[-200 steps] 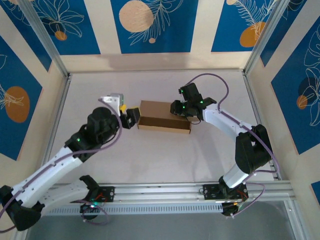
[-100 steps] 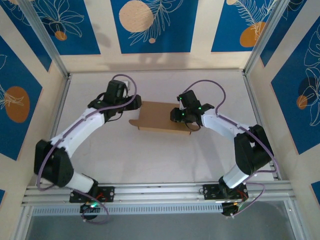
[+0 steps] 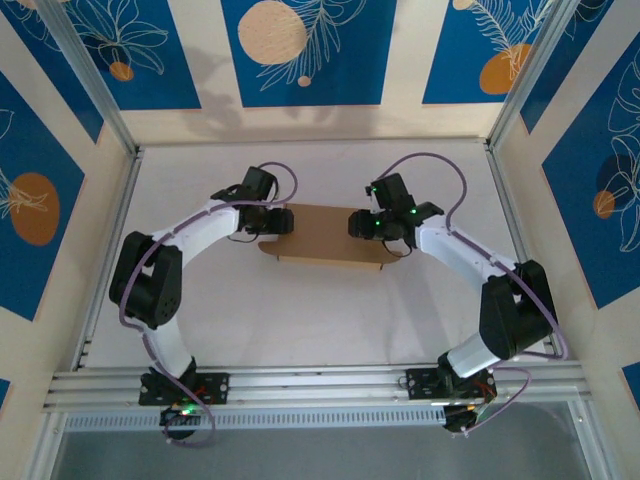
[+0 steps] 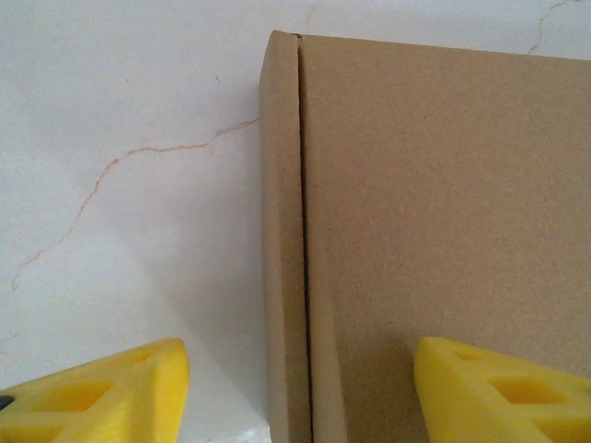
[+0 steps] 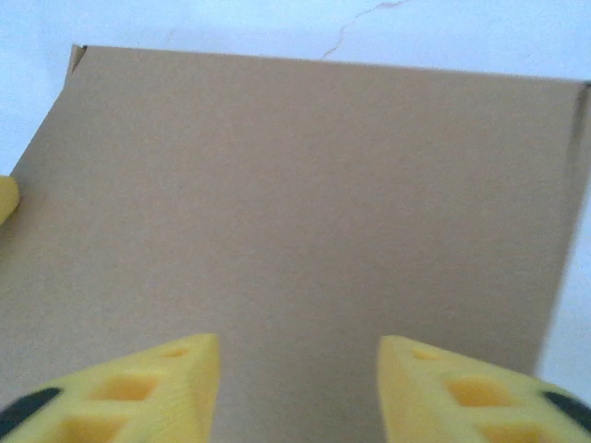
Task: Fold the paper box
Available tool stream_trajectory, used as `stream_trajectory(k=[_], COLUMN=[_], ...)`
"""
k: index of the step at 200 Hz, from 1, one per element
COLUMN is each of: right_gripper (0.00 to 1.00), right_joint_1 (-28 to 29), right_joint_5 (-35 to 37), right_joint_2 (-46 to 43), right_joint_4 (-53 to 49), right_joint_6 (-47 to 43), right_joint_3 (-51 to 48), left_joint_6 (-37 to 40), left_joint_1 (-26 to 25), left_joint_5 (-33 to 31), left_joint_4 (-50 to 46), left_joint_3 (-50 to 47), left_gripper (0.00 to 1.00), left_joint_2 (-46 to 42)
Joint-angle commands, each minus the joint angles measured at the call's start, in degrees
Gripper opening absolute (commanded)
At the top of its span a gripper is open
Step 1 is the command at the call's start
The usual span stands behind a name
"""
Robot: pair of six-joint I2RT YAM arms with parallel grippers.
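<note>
1. Paper box (image 3: 320,238) sits mid-table, lid down, between both arms.
2. Left gripper (image 4: 299,365) is wide and empty, straddling the box's left edge.
3. Right gripper (image 5: 297,355) is wide and empty over the lid; best move is probably an even downward press while the left one steadies the edge.

Paper box (image 3: 322,236) — centred on table (image 3: 300,315)

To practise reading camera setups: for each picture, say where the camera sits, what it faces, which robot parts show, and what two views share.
Top: above and behind, looking down on the table; both arms, left gripper and right gripper at the box.
Left wrist: faces a box edge; yellow fingers show.
Right wrist: faces the box top; yellow fingers show.
Wrist views share the box.
</note>
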Motion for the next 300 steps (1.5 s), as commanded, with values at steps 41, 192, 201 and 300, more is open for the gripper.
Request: stream_trajectory(k=[41, 192, 201, 300], right_gripper=[0.69, 0.48, 0.48, 0.28], right_joint_1=[-8.6, -9.6, -9.4, -9.1], right_joint_5=[1.0, -2.4, -2.0, 1.2], right_joint_2=[-2.9, 2.7, 3.5, 8.3], right_joint_4=[-7.7, -1.7, -1.7, 0.0], right_joint_6=[0.2, 1.7, 1.8, 3.4], right_joint_3=[-2.0, -8.0, -8.1, -10.3], left_joint_6=[0.7, 0.8, 0.7, -2.3], left_joint_1=[0.3, 0.5, 0.5, 1.5], left_joint_5=[0.4, 1.7, 1.4, 0.9], left_joint_4=[0.9, 4.1, 4.6, 10.0], left_joint_3=[-1.7, -4.5, -5.1, -12.4], left_gripper=[0.66, 0.63, 0.63, 0.58], left_joint_2=[0.0, 1.0, 1.0, 3.2])
